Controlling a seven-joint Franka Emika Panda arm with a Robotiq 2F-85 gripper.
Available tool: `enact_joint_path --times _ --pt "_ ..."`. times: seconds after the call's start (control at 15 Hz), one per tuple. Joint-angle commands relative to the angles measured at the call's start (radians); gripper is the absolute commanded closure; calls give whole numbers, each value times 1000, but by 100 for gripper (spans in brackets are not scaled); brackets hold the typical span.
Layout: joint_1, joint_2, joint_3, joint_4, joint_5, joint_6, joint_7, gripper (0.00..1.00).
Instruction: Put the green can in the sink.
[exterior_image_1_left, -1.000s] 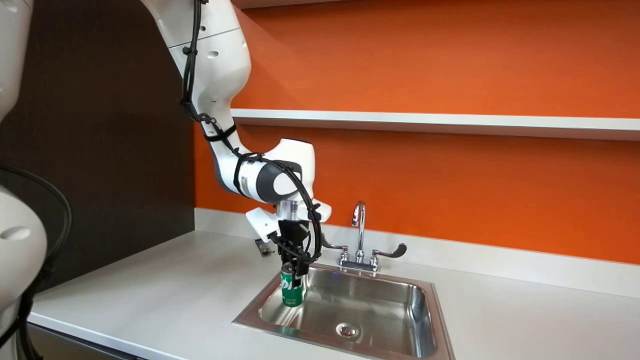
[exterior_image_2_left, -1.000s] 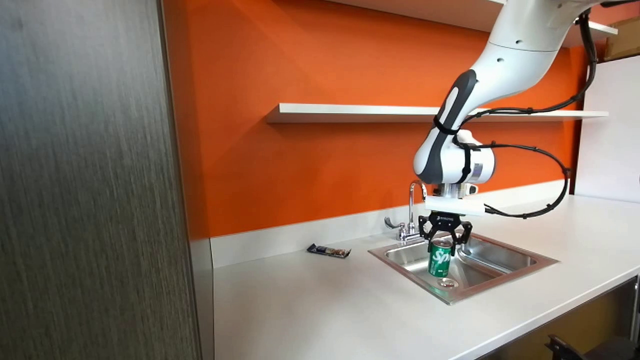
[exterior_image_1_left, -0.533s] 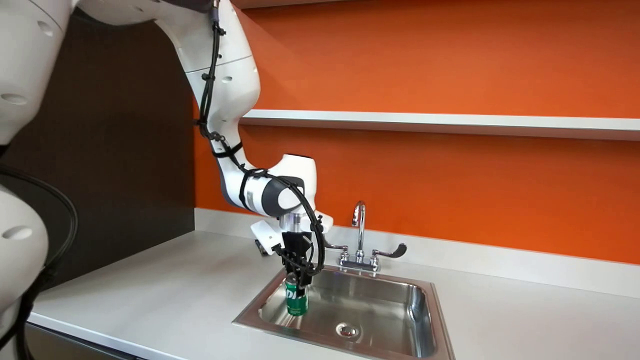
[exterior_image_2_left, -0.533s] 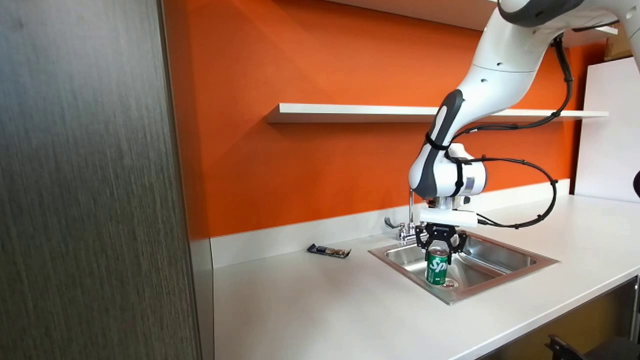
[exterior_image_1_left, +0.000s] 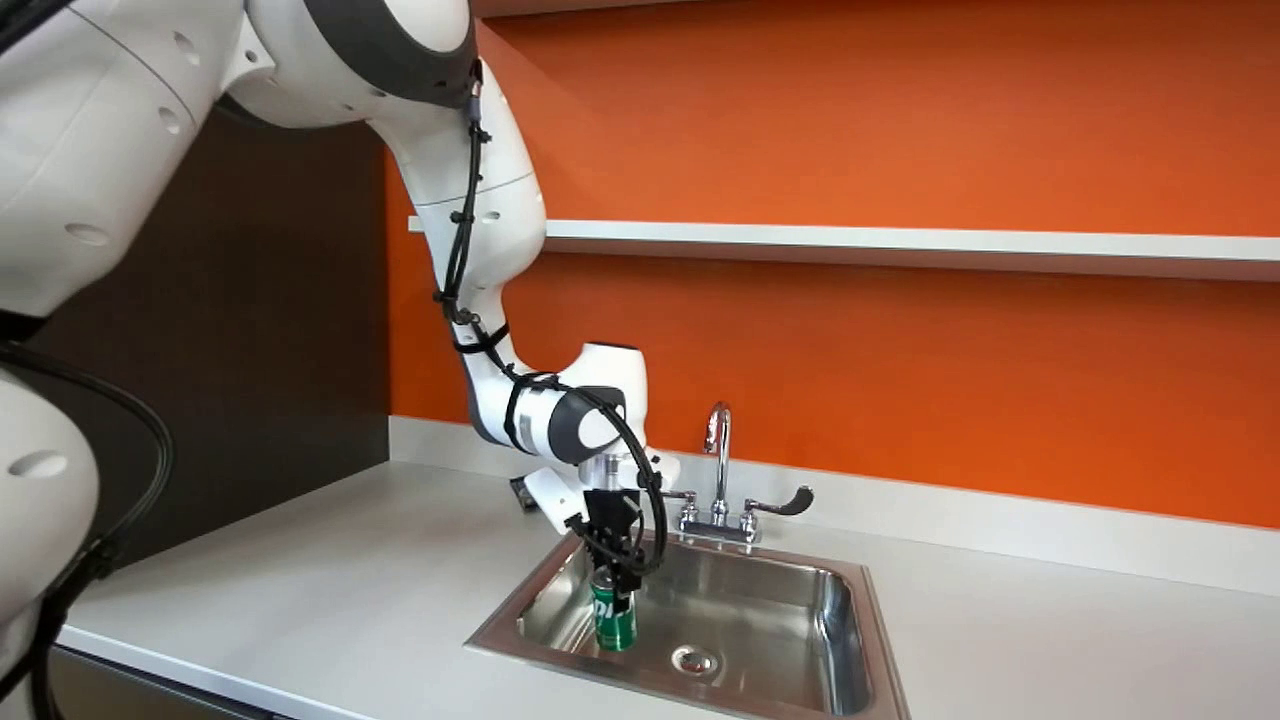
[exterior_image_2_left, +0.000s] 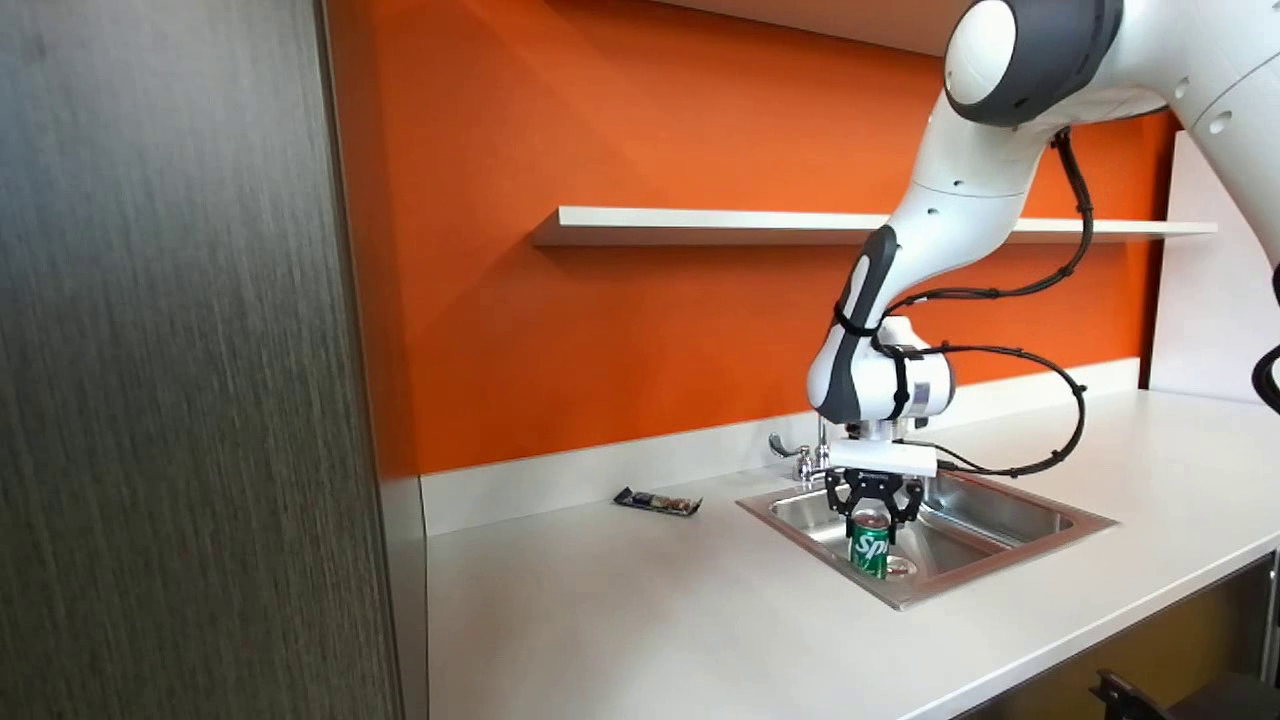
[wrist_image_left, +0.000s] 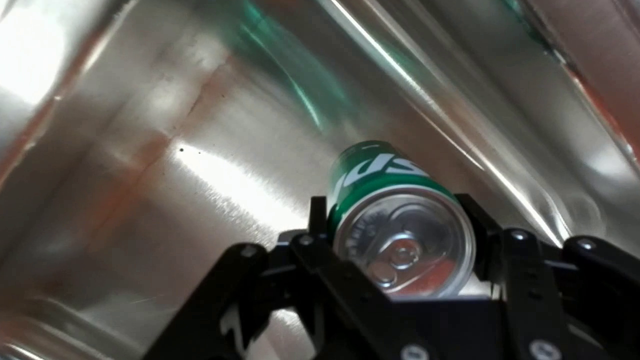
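In an exterior view: white arm (exterior_image_1_left: 500, 230) reaches in from upper left, black cable (exterior_image_1_left: 656, 510) strapped along it. Gripper (exterior_image_1_left: 618, 598) points down at the sink (exterior_image_1_left: 760, 630) with the green can (exterior_image_1_left: 612, 630) held roughly upright, toward the left part of the sink from here; drain (exterior_image_1_left: 694, 660) is apart from it, to the right. Chrome faucet (exterior_image_1_left: 721, 485) stands at the sink's back edge. In an exterior view: gripper straddles the can, white "Sp" lettering readable, can's base just inside the near rim (exterior_image_2_left: 908, 594) from this angle. Small wrapped bar (exterior_image_2_left: 657, 501) lies flat on the pale counter (exterior_image_2_left: 620, 620), apart from the sink, near the wall side. White shelf (exterior_image_2_left: 700, 226) on an orange wall (exterior_image_2_left: 620, 340); dark wood panel (exterior_image_2_left: 180, 360) fills the left edge. Wrist view: fingers (wrist_image_left: 318, 215) clamped on the can, one against each side. Silvery lid (wrist_image_left: 420, 220) faces the camera, pull tab (wrist_image_left: 400, 256) flat on it. Steel all around, green reflection (wrist_image_left: 300, 85) on it just beyond the can. Can't tell how deep the can sits or whether its base touches the sink floor.
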Motion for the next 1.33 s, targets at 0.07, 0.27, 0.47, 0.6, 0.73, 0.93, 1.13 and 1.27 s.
enact_joint_path --times 0.07,0.27,0.47,0.6,0.73,0.93,1.13,1.27 --pt "-3 68 1 90 11 -44 9 62" --pt "-7 90 6 115 16 -60 4 62" --pt "-10 107 9 135 17 -83 -1 62" --pt "-12 117 9 148 19 -99 -1 62" --pt "-14 121 10 159 20 -112 -1 62" --pt "-17 127 12 173 23 -132 -2 62" --pt "-5 131 1 180 14 -147 15 10" --pt "7 125 -7 174 7 -142 27 0"
